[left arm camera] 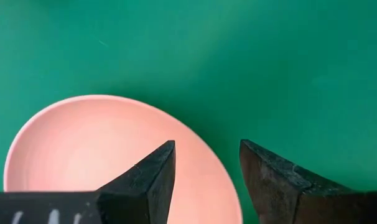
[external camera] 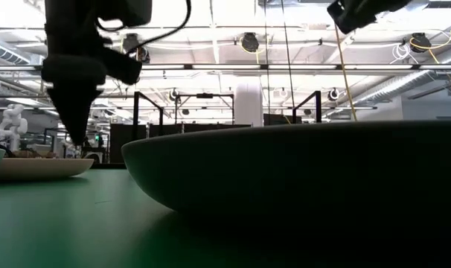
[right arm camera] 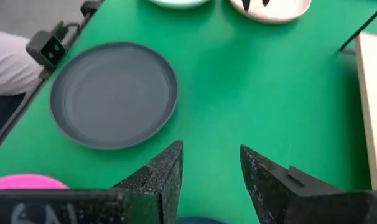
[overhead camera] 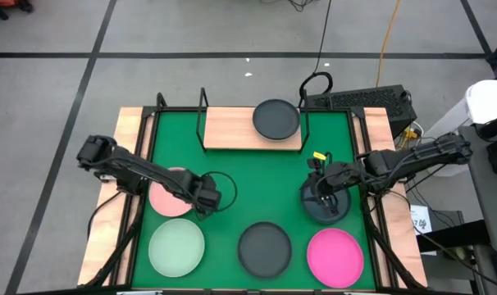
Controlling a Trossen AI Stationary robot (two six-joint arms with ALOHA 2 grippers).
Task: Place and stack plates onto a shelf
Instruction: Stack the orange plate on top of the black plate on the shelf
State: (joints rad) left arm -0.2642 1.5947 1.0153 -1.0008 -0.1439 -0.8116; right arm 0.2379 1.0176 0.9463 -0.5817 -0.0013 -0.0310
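Note:
My left gripper (overhead camera: 206, 195) is open and points down over the right rim of the pale pink plate (left arm camera: 101, 149). One finger stands over the plate and the other over the mat; in the low view its tip (external camera: 77, 138) hangs just above the plate (external camera: 32, 167). My right gripper (right arm camera: 211, 180) is open and hovers high over the dark teal plate (overhead camera: 326, 206), which lies flat on the mat. A black plate (overhead camera: 276, 120) rests on the right half of the wooden shelf (overhead camera: 232, 129).
A pale green plate (overhead camera: 176, 248), a dark grey plate (overhead camera: 264, 248) and a hot pink plate (overhead camera: 335, 255) lie along the near edge of the green mat (overhead camera: 257, 180). The shelf's left half is bare. Black rods frame the shelf and the mat's sides.

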